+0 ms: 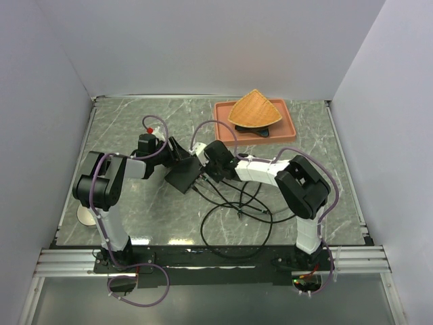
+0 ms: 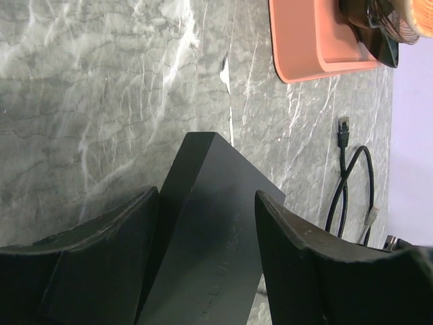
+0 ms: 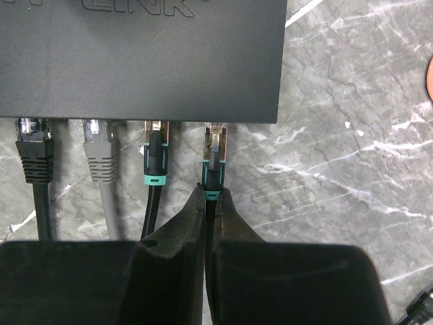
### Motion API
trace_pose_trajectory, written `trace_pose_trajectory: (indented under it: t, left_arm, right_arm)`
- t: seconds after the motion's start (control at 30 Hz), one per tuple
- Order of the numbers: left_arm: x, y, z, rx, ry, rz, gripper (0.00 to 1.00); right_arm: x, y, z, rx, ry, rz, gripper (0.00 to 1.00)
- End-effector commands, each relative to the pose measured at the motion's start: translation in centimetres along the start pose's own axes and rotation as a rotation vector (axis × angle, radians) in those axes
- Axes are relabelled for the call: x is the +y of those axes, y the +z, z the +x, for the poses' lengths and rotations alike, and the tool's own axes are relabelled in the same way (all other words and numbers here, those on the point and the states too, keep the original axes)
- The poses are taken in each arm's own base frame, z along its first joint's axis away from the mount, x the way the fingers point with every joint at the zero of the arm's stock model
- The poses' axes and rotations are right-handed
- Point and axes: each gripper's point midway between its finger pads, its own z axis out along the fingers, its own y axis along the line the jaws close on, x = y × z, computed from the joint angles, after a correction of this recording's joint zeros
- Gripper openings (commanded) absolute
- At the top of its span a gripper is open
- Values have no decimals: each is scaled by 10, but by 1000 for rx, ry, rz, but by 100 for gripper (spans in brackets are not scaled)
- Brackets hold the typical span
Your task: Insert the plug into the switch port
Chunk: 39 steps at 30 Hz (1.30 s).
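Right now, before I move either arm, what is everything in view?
switch: one, matte black, mid-table
plug: one, teal-collared, at the switch's end port
neighbouring plugs: three; black, grey, teal-collared; along the same edge
loose plugs: more than one, black and grey, lying on the table
tray: one, terracotta, far right
dish: one, orange, on the tray
disc: one, white, near left
table: one, grey marble
left tool: black, straddling the switch, grip unclear
right tool: black, shut on the plug

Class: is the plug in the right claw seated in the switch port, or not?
Not fully seated. The plug meets the switch edge, yet sticks out farther than the neighbouring plug.
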Motion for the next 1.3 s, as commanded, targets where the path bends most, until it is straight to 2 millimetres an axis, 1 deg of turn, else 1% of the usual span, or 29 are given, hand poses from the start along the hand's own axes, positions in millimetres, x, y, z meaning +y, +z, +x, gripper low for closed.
trace_pose_trajectory:
  t: [0.0, 0.03, 0.1, 0.17, 0.3, 0.4, 0.5, 0.6, 0.63, 0.7, 0.73, 0.87, 0.93, 1.03, 1.2, 1.27]
  left_arm:
    - [-4, 7, 20, 76, 9, 34, 64]
    - [-4, 8, 21, 80, 9, 34, 63]
    - [-3, 8, 22, 82, 11, 32, 62]
    - [-3, 8, 21, 82, 12, 37, 62]
    - [-4, 8, 20, 76, 15, 40, 64]
    - [-7, 8, 21, 78, 16, 50, 64]
    - [-7, 9, 21, 83, 17, 52, 63]
    - [-8, 10, 22, 88, 21, 54, 61]
    - [-8, 10, 22, 89, 20, 55, 59]
    - [-8, 11, 24, 95, 19, 57, 57]
    - [-9, 11, 23, 95, 19, 60, 57]
    - [-9, 11, 25, 103, 20, 58, 53]
    - [-9, 11, 25, 106, 20, 58, 52]
    - [-10, 11, 27, 113, 18, 60, 50]
    - [-10, 11, 29, 126, 23, 60, 48]
    - [-9, 11, 31, 132, 22, 56, 47]
  right_arm:
    - [-6, -12, -56, -207, -31, -41, 0]
    - [-9, -12, -55, -208, -25, -43, 0]
    - [-6, -13, -55, -218, -27, -74, 0]
    - [-9, -12, -54, -221, -23, -88, 0]
    - [-5, -14, -58, -237, -34, -147, 0]
    - [-9, -15, -62, -244, -23, -153, 0]
    - [-8, -12, -61, -236, -13, -162, 0]
    - [-9, -9, -61, -232, 8, -161, 0]
    - [-12, -7, -59, -222, 22, -139, 0]
    - [-10, -5, -58, -214, 45, -142, 0]
    - [-13, -4, -58, -214, 56, -130, 0]
    - [-12, -3, -60, -214, 118, -128, 0]
    - [-8, -3, -63, -226, 128, -142, 0]
    - [-7, -1, -64, -222, 148, -128, 0]
    - [-15, 2, -71, -226, 188, -82, 0]
    - [-17, 1, -77, -238, 193, -74, 0]
